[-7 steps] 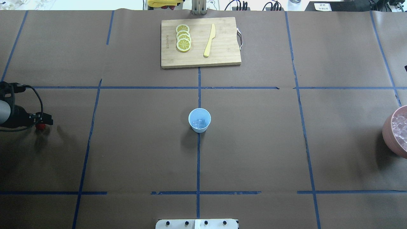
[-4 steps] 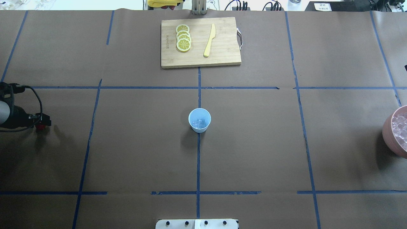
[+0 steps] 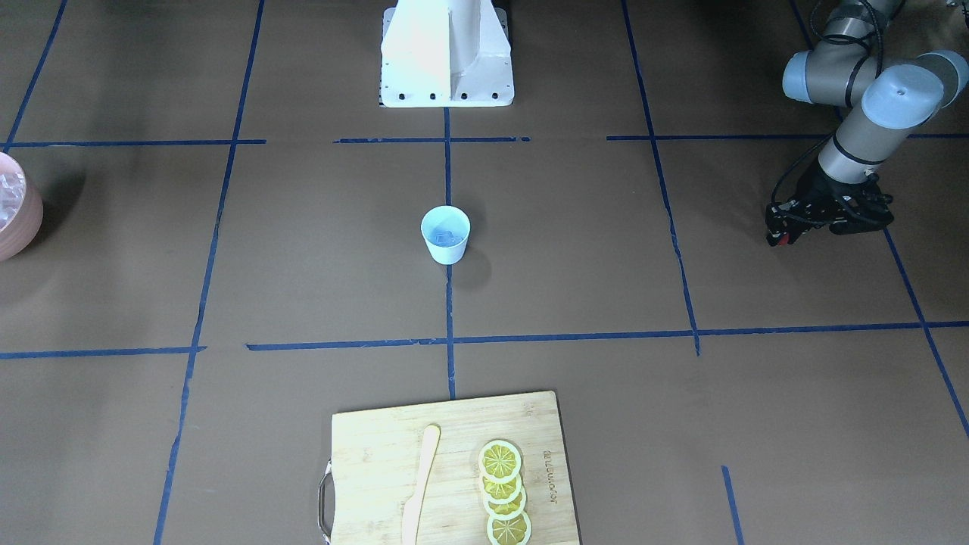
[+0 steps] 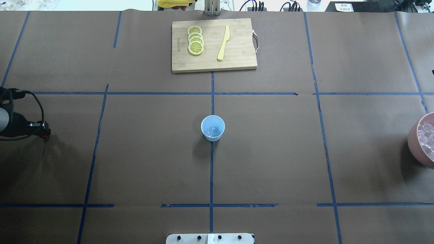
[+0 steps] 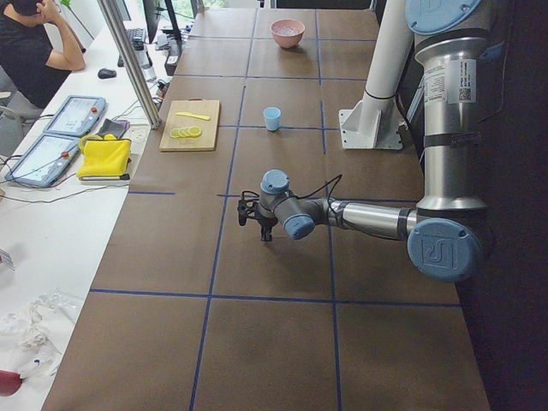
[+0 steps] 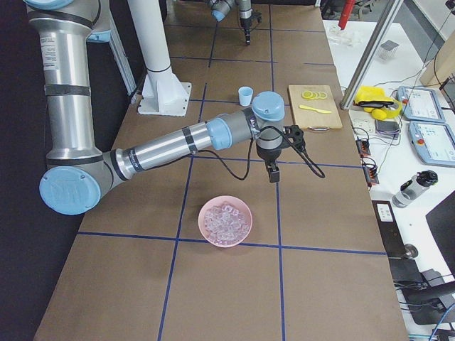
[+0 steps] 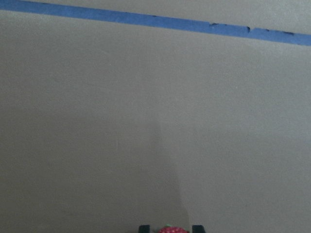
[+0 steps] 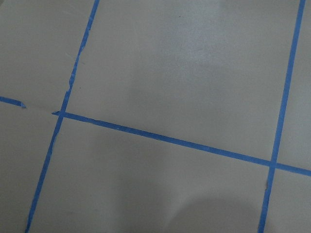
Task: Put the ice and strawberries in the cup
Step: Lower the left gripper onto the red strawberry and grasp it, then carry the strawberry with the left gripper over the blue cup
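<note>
Table (image 4: pixel 271 152), blue-taped: cup (image 4: pixel 213 137) centre, cutting board (image 4: pixel 237 57) beyond, pink bowl (image 4: pixel 413 145) right edge.

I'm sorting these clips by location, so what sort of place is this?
Probably a robotics lab, not a kitchen: two robot arms work at a paper-covered table gridded with blue tape, and teach pendants lie on a side bench where a person sits.
</note>
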{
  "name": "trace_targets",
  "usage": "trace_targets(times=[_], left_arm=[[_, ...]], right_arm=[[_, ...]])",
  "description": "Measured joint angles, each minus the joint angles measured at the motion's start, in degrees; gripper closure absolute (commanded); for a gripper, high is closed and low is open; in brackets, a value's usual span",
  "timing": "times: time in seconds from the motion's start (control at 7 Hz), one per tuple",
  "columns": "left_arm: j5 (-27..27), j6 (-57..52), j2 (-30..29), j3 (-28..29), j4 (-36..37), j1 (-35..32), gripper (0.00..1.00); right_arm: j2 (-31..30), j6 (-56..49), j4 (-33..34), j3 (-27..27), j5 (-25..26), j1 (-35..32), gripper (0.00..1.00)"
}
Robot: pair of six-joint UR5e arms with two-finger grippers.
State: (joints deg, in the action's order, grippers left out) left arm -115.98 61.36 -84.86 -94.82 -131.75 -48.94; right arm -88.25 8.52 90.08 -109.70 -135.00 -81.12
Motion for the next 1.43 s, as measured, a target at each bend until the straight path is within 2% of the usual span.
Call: trace_targets(times=[0.29,0.43,0.57,0.86,1.0,1.14,1.43], left_arm=[[-2.27,0.06,-1.41,-4.14,5.49,-0.24,0.98],[-3.02,0.57,-4.62,-7.34,12.07,-0.32,0.98],[-3.33,2.15,-10.39,-10.06,20.81,-0.32,0.98],[-3.52,9.17,-25.68,-12.94,38.69,0.77,0.98],[-3.52,14.49,-32.42,-12.93,43.85,2.61,0.98],[-3.49,19.27,-38.18,-11.68,46.05,4.31,0.98],[-3.17,25.83,-48.89,-4.95,46.73,7.79,0.98]], right_arm=[[-1.21,-0.39,-0.31,0.15,0.23,-0.09,0.01],[-2.4,-1.38,-0.78,0.37,0.59,-0.13,0.01],[-3.67,-3.3,-1.6,1.14,0.87,-0.38,0.01],[-4.98,-8.46,-3.74,5.04,0.97,-2.44,0.01],[-5.17,-11.76,-4.94,8.06,0.75,-4.56,0.01],[-5.16,-14.39,-5.65,10.24,0.3,-6.92,0.01],[-5.43,-16.41,-5.82,11.66,-2.38,-10.24,0.01]])
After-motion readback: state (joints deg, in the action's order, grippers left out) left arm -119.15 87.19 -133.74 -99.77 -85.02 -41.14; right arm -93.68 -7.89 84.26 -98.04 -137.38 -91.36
